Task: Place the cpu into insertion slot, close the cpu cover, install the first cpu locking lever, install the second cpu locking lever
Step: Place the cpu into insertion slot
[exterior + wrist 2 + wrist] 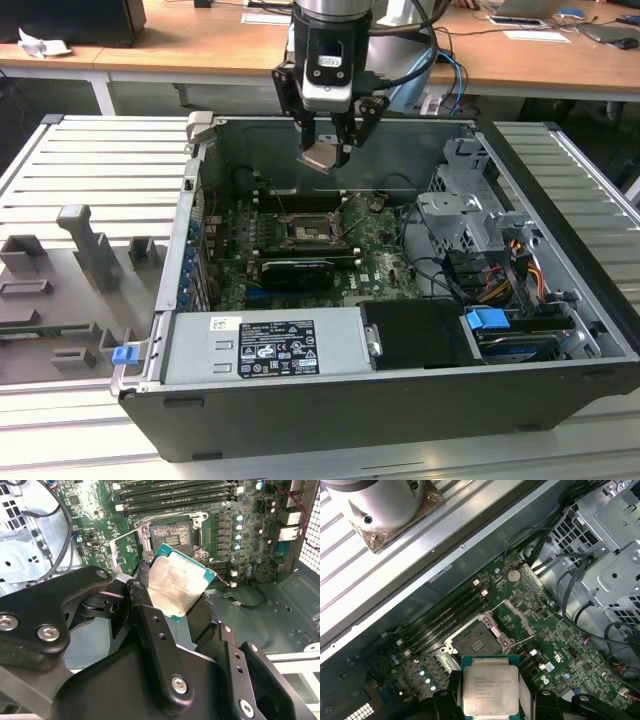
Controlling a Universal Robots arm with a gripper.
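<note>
Exterior view: off the arm, raised, angled down at the whole open computer case [300, 400] from mid range, with desks [200, 45] behind. Second wrist view: sits right behind the gripper [175, 602], looking past its black links down onto the green board [85, 535] — very close. First wrist view: looks steeply down from a bit further back, taking in the case wall [470, 545] and drive cage [615, 565]. All three share the socket [305, 229] and the chip [322, 158] above it.
</note>
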